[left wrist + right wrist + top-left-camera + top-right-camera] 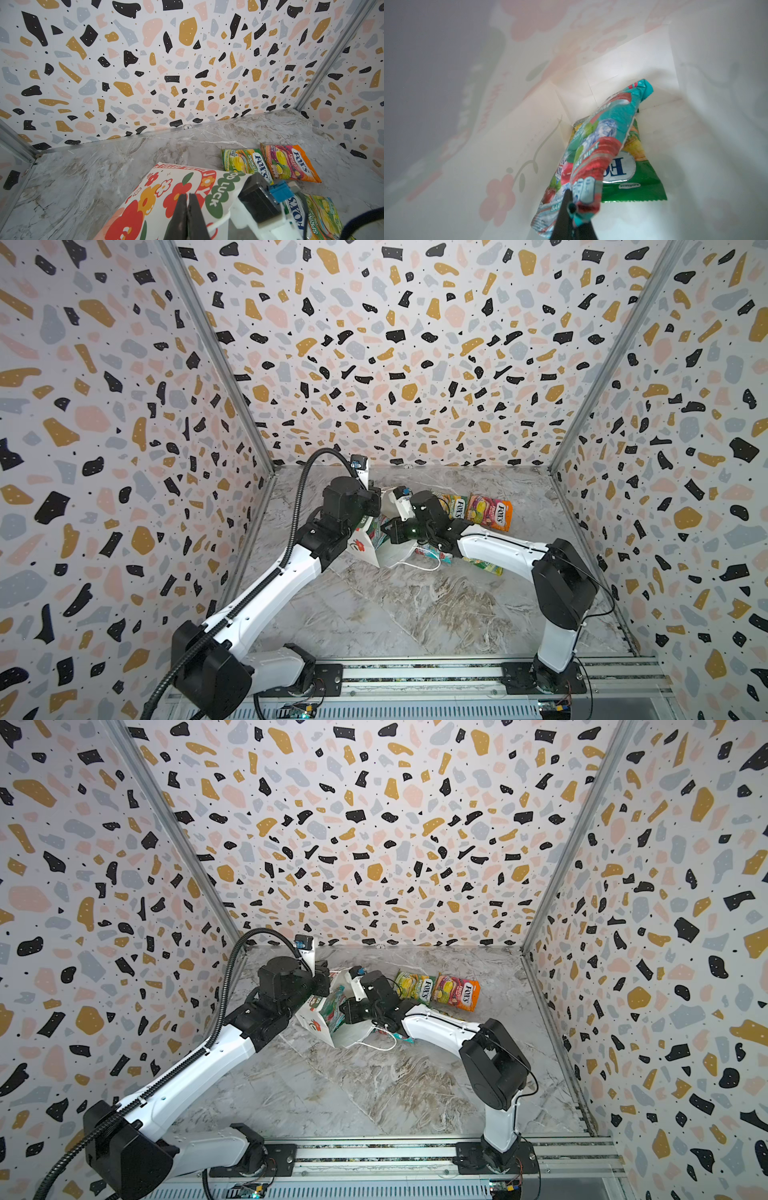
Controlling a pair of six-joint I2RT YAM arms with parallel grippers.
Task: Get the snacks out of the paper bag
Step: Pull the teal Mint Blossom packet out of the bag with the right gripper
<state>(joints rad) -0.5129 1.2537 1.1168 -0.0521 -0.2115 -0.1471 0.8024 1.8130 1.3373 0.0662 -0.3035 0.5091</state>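
The white paper bag (363,549) lies tilted on the marble table, its flowered face (158,195) turned up. My left gripper (187,196) is shut at the bag's raised rim, where a white cord handle (219,222) runs under its fingers. My right gripper (571,205) reaches inside the bag (508,145) and is shut on the end of a teal-red snack packet (600,141). A green-yellow packet (639,172) lies behind it near the bag's bottom. In a top view the teal-red packet (376,531) shows in the bag's mouth.
Outside the bag, a green-yellow packet (455,506) and an orange packet (490,512) lie side by side toward the back. Another green-yellow packet (486,566) and a teal one (434,552) lie under my right arm. The bag's other cord handle (419,566) rests on the table.
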